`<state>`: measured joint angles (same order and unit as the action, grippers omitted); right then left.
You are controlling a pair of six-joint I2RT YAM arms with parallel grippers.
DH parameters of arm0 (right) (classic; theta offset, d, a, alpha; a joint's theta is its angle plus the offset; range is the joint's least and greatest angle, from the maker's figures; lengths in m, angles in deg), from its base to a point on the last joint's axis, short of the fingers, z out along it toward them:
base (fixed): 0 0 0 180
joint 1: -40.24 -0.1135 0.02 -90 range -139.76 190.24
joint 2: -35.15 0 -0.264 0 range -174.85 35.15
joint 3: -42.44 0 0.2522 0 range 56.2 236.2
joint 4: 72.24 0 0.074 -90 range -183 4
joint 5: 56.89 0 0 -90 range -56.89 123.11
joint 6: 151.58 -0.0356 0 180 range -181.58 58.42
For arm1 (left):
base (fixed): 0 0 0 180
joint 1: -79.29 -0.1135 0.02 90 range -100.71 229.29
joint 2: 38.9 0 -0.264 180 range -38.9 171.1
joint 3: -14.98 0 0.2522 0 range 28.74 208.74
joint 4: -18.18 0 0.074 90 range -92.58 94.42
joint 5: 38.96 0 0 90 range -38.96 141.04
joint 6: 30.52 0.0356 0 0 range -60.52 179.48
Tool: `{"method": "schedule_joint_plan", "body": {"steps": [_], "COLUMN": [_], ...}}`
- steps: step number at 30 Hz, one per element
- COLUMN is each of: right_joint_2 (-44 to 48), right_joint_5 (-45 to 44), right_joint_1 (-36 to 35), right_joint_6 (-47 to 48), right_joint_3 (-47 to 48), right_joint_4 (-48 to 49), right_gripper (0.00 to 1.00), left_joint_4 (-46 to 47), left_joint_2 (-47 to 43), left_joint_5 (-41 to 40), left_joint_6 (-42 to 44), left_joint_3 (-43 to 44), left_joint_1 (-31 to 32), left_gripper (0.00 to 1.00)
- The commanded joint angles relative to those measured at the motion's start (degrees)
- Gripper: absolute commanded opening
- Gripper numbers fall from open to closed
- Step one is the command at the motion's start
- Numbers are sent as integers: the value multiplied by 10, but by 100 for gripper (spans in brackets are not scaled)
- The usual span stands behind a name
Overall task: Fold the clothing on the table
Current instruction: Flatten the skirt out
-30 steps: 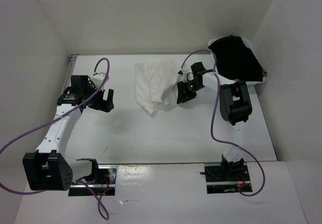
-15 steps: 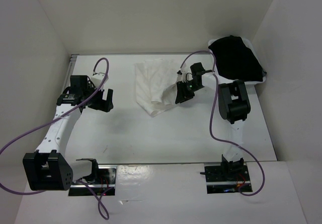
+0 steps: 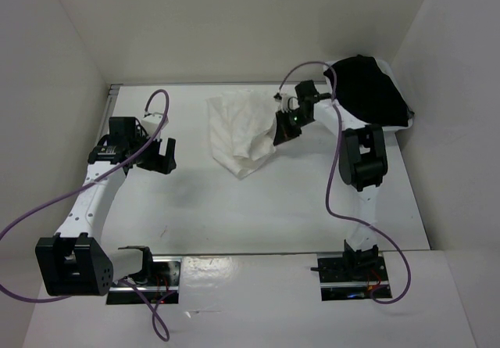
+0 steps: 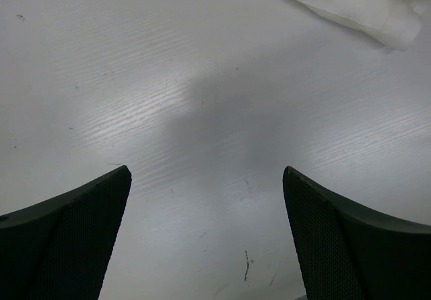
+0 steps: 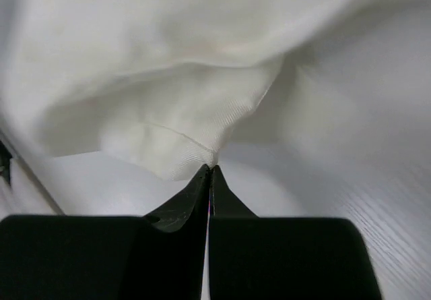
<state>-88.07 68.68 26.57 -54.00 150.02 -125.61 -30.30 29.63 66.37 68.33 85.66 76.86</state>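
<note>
The skirt [image 3: 237, 131] lies crumpled on the far half of the surface [image 3: 234, 199], well apart from the black garment [image 3: 367, 90] heaped at the far right corner. The right hand [image 3: 279, 133] is clenched on the skirt's right edge. In its wrist view the jaws meet on a stitched hem corner, and the cloth rises in a loose fold just beyond the tips. The left hand [image 3: 158, 157] hangs released, jaws wide, over bare surface to the left, with only a bit of skirt at the far edge of its own view. I'd say this is the start of spreading the skirt out: one corner gripped, nothing laid over yet. The next move, as I judge it, calls for lifting that corner up to draw the skirt open, though the pinch looks slight and thin cloth could slip out
</note>
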Motion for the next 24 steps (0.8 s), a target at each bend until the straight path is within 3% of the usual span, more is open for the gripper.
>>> {"method": "schedule_joint_plan", "body": {"steps": [1, 4, 7, 13, 15, 16, 19, 24], "right_joint_2": [103, 126, 113, 42, 9, -3, -32, -39], "right_joint_5": [77, 182, 105, 116, 74, -12, -27, -168], "right_joint_1": [-2, -16, -66, -269, -312, -312, -299, -276], "right_joint_6": [12, 7, 0, 31, 60, 34, 17, -11], "right_joint_3": [165, 267, 361, 502, 530, 544, 570, 570], "right_joint_4": [-45, -60, -80, -129, -130, -110, -101, -56], "right_gripper": [0, 0, 0, 0, 0, 0, 0, 0], "left_joint_4": [11, 11, 11, 11, 11, 11, 5, 5], "left_joint_2": [-2, 4, 9, 4, -1, -7, -18, -24], "left_joint_5": [14, 14, 14, 14, 20, 20, 26, 26], "left_joint_6": [2, 2, 2, 2, 2, 2, 2, 2], "left_joint_3": [-3, -3, -3, -3, -3, -3, -3, -9], "left_joint_1": [-3, -3, -3, -17, -25, -25, -37, -37], "left_gripper": [99, 99, 99, 99, 99, 99, 99, 99]}}
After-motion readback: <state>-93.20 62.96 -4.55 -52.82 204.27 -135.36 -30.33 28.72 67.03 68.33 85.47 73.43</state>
